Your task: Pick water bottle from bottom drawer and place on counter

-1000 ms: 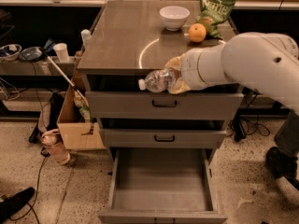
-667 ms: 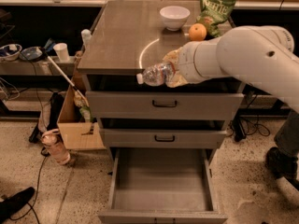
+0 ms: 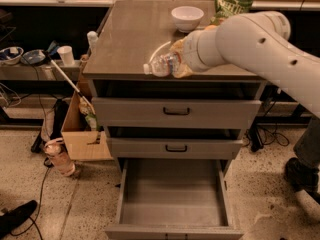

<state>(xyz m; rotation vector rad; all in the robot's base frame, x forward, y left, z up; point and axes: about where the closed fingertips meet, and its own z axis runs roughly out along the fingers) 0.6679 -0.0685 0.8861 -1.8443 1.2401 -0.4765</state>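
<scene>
The water bottle [image 3: 159, 65] is clear with a white cap pointing left. It lies on its side just over the front part of the counter [image 3: 130, 39]. My gripper [image 3: 176, 64] is shut on the bottle's right end, at the end of the white arm that comes in from the right. I cannot tell whether the bottle touches the counter. The bottom drawer [image 3: 172, 194] is pulled open below, and its grey tray is bare.
A white bowl [image 3: 187, 18] and a green chip bag [image 3: 232, 5] stand at the counter's back. Two shut drawers with black handles [image 3: 176, 111] sit above the open one. A cardboard box [image 3: 82, 129], a pinkish bottle [image 3: 59, 157] and a cluttered side shelf [image 3: 30, 64] are at the left.
My arm has lifted and carried the water bottle up and back, from in front of the counter's front edge to over its front surface.
</scene>
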